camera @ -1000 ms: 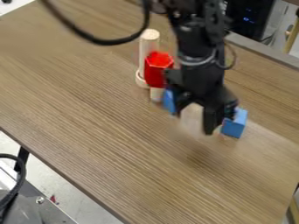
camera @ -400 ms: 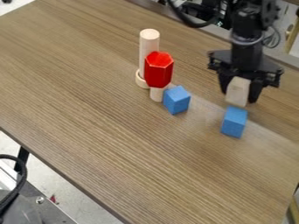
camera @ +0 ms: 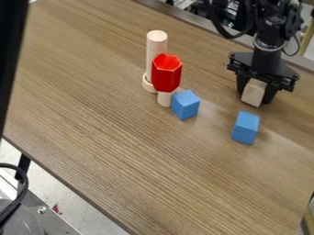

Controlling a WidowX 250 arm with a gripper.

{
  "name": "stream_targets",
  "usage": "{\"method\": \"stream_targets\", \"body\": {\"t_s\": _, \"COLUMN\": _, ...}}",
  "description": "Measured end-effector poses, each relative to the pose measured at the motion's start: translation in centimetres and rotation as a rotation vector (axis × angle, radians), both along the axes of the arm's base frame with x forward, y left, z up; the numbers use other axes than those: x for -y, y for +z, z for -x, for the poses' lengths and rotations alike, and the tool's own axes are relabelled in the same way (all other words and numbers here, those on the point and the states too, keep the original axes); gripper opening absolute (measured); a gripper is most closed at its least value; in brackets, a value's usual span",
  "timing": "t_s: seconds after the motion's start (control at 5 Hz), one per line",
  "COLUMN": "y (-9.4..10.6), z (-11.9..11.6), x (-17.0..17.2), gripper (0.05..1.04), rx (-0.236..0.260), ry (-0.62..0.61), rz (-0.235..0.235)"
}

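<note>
On the brown wood-grain table (camera: 116,137), left of centre in the camera view and towards the far edge, a tall pale wooden cylinder (camera: 157,46) rises from a pale round base (camera: 148,84). Just before it and slightly to its right, a red hexagonal piece (camera: 166,73) sits atop a short pale cylinder (camera: 164,99). Just right of that short cylinder lies a blue cube (camera: 186,105); farther right, well apart, is a blue rectangular block (camera: 246,128). Behind this block, a pale rectangular block (camera: 254,91) is between the fingers of the black two-finger gripper (camera: 254,101).
</note>
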State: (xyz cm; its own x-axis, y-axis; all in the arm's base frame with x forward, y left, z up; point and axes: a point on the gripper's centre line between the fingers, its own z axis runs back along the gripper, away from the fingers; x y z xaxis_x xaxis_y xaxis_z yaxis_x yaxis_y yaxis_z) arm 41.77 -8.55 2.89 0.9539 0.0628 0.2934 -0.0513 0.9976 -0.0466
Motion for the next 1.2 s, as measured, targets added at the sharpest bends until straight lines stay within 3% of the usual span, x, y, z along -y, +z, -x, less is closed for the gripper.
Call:
{"method": "stream_targets", "body": {"t_s": 0.2, "y": 0.0, "z": -0.6, "x": -0.2, "gripper": 0.595, "rx": 0.033, "ry": -0.014, "rz": -0.025}}
{"method": "stream_targets", "body": {"t_s": 0.4, "y": -0.5, "z": 0.1, "x": -0.3, "gripper": 0.641, "rx": 0.051, "ry": -0.02, "rz": -0.016}}
{"method": "stream_targets", "body": {"t_s": 0.6, "y": -0.5, "z": 1.7, "x": -0.5, "gripper": 0.926, "rx": 0.026, "ry": -0.036, "rz": 0.018}}
{"method": "stream_targets", "body": {"t_s": 0.8, "y": 0.0, "z": 4.0, "x": -0.5, "gripper": 1.003, "rx": -0.01, "ry": -0.072, "rz": 0.06}}
{"method": "stream_targets", "body": {"t_s": 1.2, "y": 6.4, "z": 6.6, "x": -3.4, "gripper": 1.001, "rx": 0.149, "ry": -0.049, "rz": 0.041}}
